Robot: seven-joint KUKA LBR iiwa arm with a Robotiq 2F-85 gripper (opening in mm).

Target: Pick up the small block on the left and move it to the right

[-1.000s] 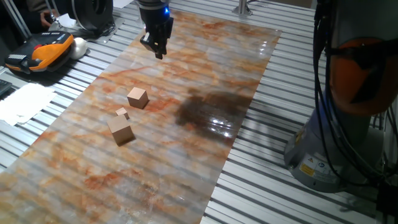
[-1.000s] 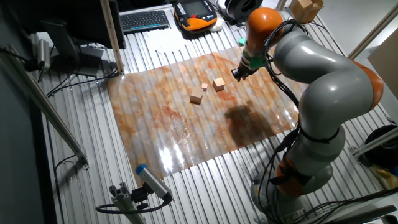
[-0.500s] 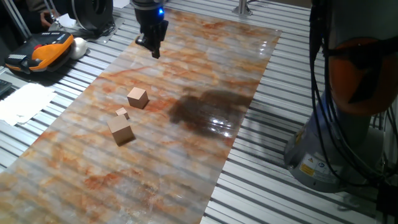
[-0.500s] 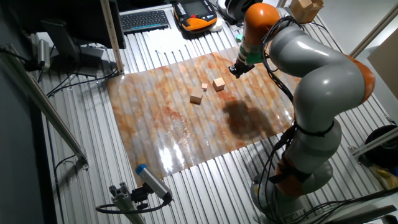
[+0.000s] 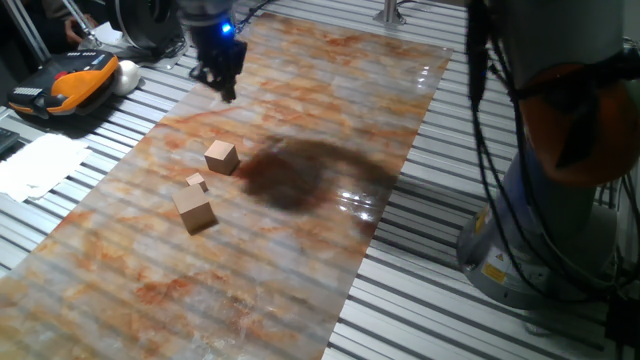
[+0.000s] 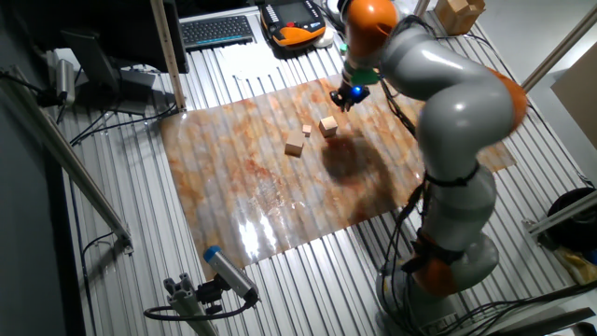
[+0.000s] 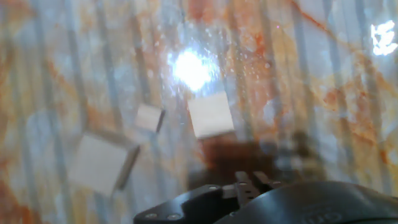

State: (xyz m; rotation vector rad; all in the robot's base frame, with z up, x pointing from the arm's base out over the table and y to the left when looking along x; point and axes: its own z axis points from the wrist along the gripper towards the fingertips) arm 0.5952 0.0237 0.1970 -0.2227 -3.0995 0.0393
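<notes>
The small block [image 5: 221, 157] is a light-tan wooden cube on the marbled mat; it also shows in the other fixed view [image 6: 327, 126] and in the hand view [image 7: 210, 114]. A tiny tan block [image 5: 197, 182] and a bigger tan block [image 5: 194, 209] lie just in front of it. My gripper [image 5: 223, 86] hangs above the mat's far left edge, well behind the small block and apart from it. It also shows in the other fixed view [image 6: 341, 97]. In the hand view the gripper [image 7: 252, 180] shows its fingertips close together with nothing between them.
The marbled mat [image 5: 300, 250] lies on a slatted metal table. An orange and black device [image 5: 65, 82] and white papers [image 5: 35, 165] lie left of the mat. The robot's base [image 5: 545, 220] stands at the right. A keyboard [image 6: 216, 30] lies at the back.
My gripper has moved left along the far part of the mat, toward its left edge. The arm's shadow has shifted left with it. The three blocks have not moved.
</notes>
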